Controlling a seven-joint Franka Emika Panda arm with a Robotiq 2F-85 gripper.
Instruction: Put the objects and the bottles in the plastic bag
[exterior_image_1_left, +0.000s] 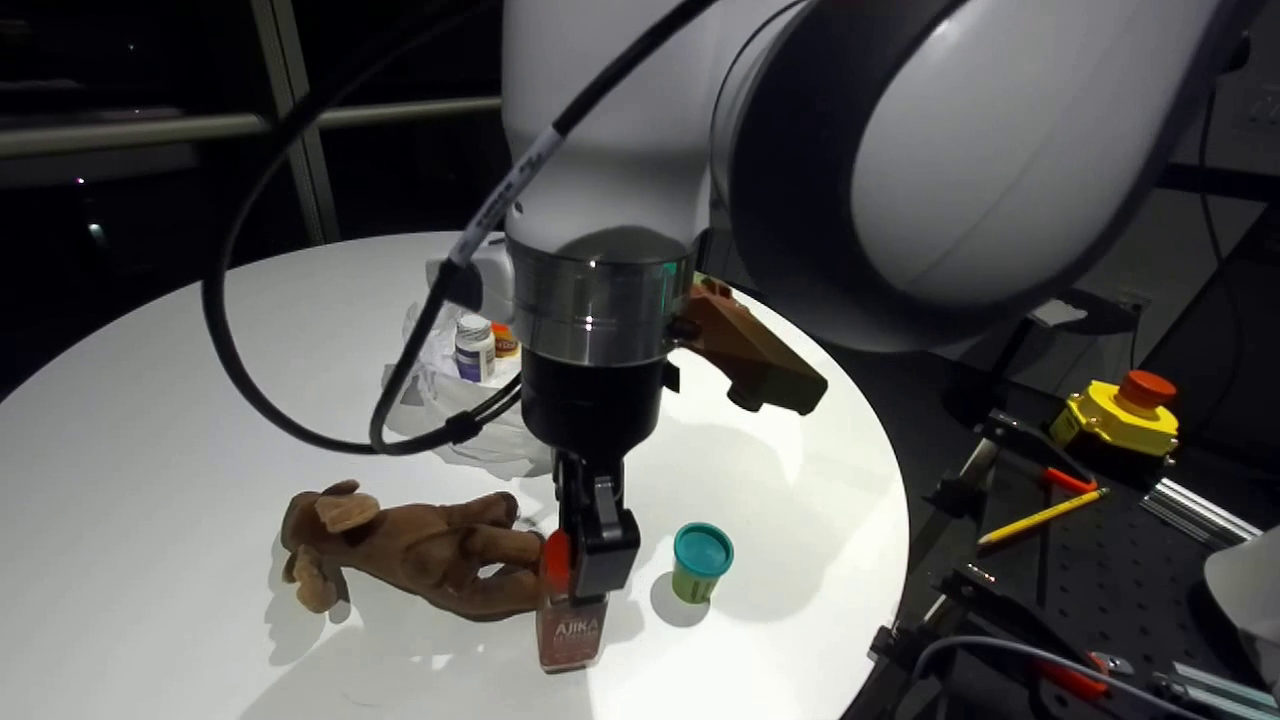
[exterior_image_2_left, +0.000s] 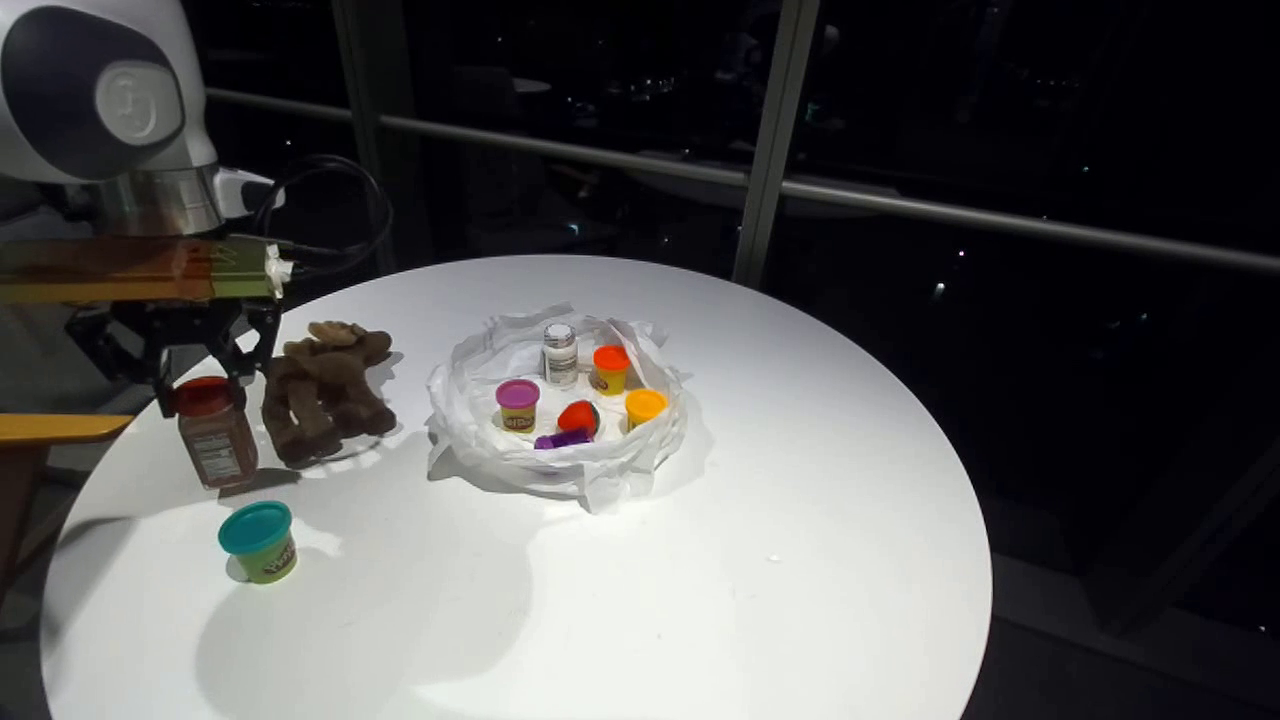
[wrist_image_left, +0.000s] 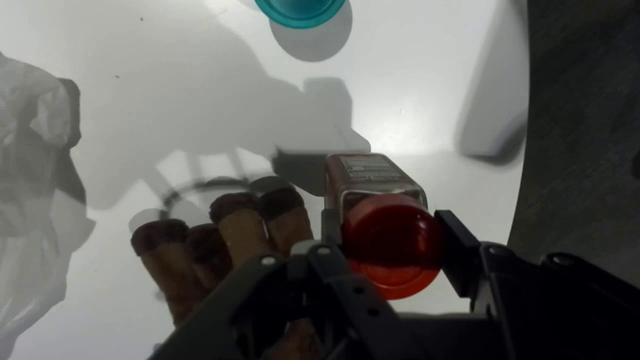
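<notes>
One hand clasps one bottle of two.

A red-capped bottle stands upright beside the brown plush toy.

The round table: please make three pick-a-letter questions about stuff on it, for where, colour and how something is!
1. Where's the white bottle, compared with the plastic bag? A) under B) inside C) beside
2. What colour lid has the tub outside the bag? A) teal B) purple C) yellow
3. How is the reddish bottle? A) smashed B) uncapped C) capped

1 B: the bag rings it in an exterior view.
2 A: teal in all three views.
3 C: a red cap tops it in the wrist view.
</notes>
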